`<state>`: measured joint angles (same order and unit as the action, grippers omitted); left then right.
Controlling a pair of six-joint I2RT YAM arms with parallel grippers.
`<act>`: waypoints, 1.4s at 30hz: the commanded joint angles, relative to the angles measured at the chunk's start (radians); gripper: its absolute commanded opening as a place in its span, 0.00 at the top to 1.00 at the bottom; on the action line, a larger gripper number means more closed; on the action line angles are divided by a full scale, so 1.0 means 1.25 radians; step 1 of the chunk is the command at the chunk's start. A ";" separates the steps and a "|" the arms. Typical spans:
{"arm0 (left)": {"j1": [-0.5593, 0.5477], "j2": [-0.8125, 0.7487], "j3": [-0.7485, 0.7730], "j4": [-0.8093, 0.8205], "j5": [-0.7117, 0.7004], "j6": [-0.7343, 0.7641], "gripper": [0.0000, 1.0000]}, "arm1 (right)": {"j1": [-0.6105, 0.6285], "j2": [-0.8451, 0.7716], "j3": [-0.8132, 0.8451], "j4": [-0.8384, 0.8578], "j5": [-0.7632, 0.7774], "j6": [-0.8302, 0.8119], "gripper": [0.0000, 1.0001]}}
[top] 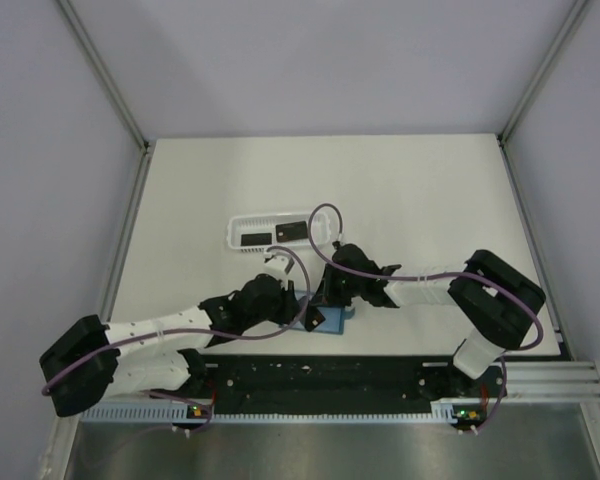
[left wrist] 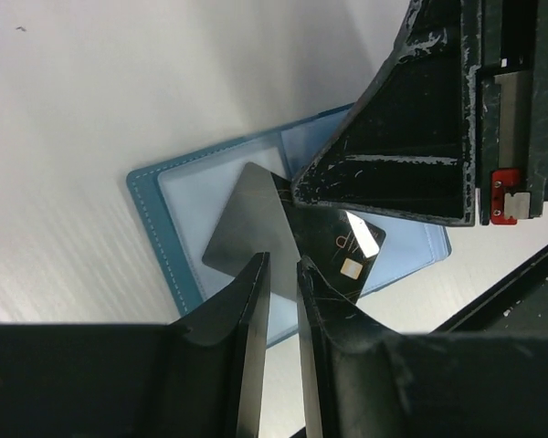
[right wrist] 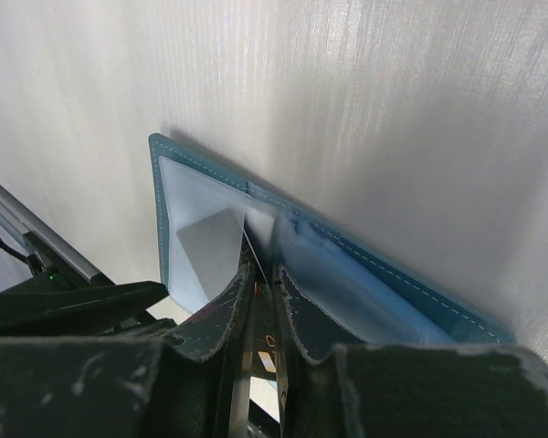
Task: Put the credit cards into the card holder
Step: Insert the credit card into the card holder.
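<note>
The teal-blue card holder point(left wrist: 155, 219) lies open on the white table, its clear pockets facing up. A black credit card point(left wrist: 251, 224) with a gold chip rests tilted across it. My right gripper point(right wrist: 263, 266) is shut on this card, which runs edge-on between its fingers point(left wrist: 384, 173). Whether the card's corner sits inside a pocket I cannot tell. My left gripper point(left wrist: 283, 265) hovers just beside the card's near edge, open a narrow gap with nothing in it. In the top view both grippers meet over the card holder point(top: 344, 322). Two more credit cards point(top: 254, 238) lie in the white basket.
The long white basket tray point(top: 234, 226) stands behind the grippers, left of centre. The black base rail point(top: 320, 375) runs right in front of the card holder. Metal frame posts edge the table left and right.
</note>
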<state>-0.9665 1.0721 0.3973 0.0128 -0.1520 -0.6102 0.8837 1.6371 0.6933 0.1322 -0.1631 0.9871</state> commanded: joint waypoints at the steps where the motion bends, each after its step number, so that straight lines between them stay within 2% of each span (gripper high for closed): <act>1: -0.005 0.049 -0.003 0.108 0.028 0.033 0.76 | 0.011 -0.001 -0.015 -0.033 0.019 -0.031 0.87; 4: -0.005 0.105 0.001 0.106 0.030 0.030 0.76 | 0.012 -0.044 -0.018 -0.052 0.035 -0.042 0.81; 8: -0.005 0.163 -0.006 0.120 0.041 0.016 0.79 | 0.011 -0.152 -0.026 -0.104 0.075 -0.058 0.67; 11: -0.005 0.178 -0.015 0.130 0.043 0.005 0.79 | 0.011 -0.229 -0.037 -0.182 0.113 -0.064 0.60; 17: -0.009 0.162 -0.031 0.121 0.038 -0.037 0.82 | 0.013 -0.327 -0.050 -0.352 0.182 -0.063 0.59; 22: -0.021 0.149 -0.047 0.104 0.009 -0.090 0.83 | 0.012 -0.413 -0.054 -0.488 0.232 -0.047 0.51; 28: -0.038 0.146 -0.047 0.092 -0.019 -0.117 0.83 | 0.042 -0.405 -0.054 -0.523 0.196 -0.024 0.44; 32: -0.042 0.147 -0.041 0.087 -0.023 -0.118 0.83 | 0.062 -0.383 -0.042 -0.536 0.198 -0.004 0.45; 35: -0.045 0.145 -0.039 0.082 -0.027 -0.117 0.83 | 0.067 -0.368 -0.045 -0.550 0.204 0.007 0.51; 42: -0.048 0.140 -0.037 0.078 -0.032 -0.114 0.83 | 0.069 -0.368 -0.063 -0.546 0.221 0.026 0.85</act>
<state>-1.0172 1.2514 0.3645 0.1902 -0.1822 -0.7570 0.9539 1.1801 0.6212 -0.5423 0.0822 0.9962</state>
